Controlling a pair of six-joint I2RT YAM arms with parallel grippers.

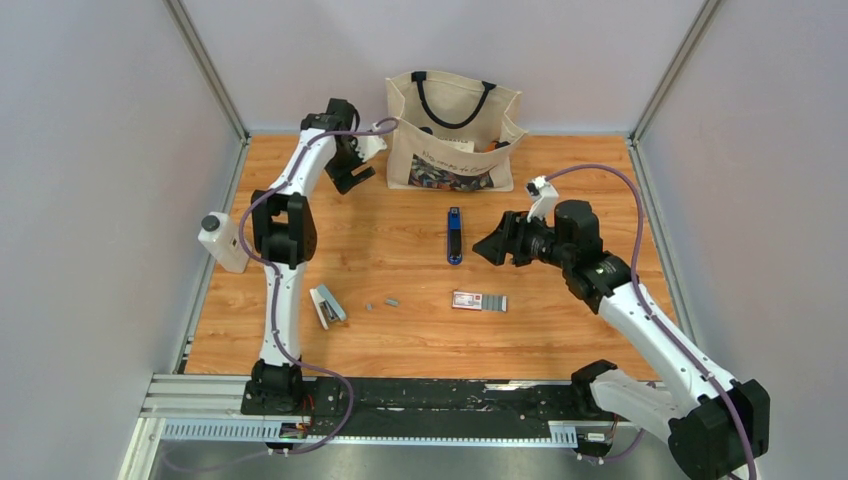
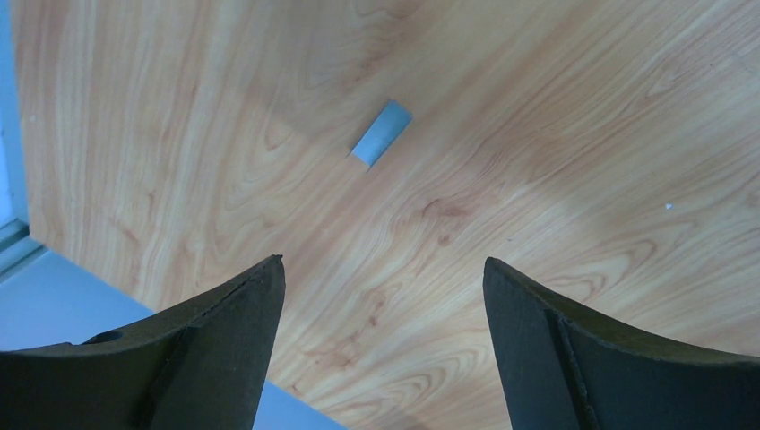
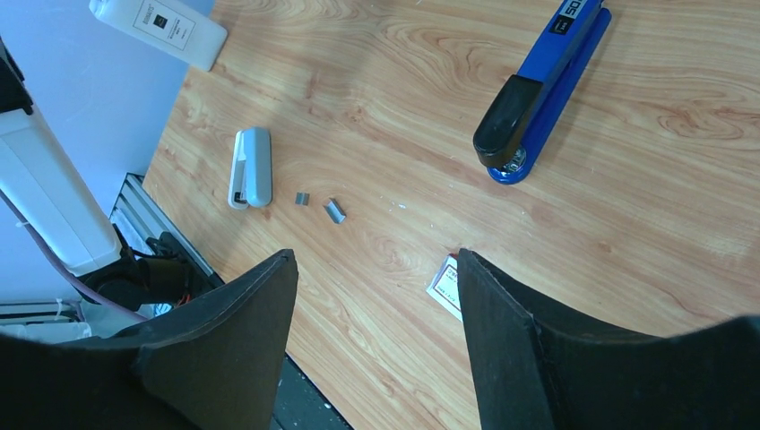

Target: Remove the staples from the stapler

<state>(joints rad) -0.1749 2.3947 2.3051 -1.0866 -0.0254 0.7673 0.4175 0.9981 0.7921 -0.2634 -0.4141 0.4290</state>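
Approach stage, by my reading: my right gripper [image 1: 487, 247] hangs with its jaws wide at three o'clock of the stapler [image 1: 455, 236]. The stapler lies mid-table, apparently closed, running twelve to six. My left gripper [image 1: 350, 176], its jaws also wide, hovers well apart at ten o'clock. Loose staples [image 1: 392, 300] lie at seven o'clock. Next I must pin the base and lift the top.

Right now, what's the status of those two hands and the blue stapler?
Left hand open, empty. Right hand open, empty, near stapler. Stapler flat on table, untouched. Nothing blocking it.
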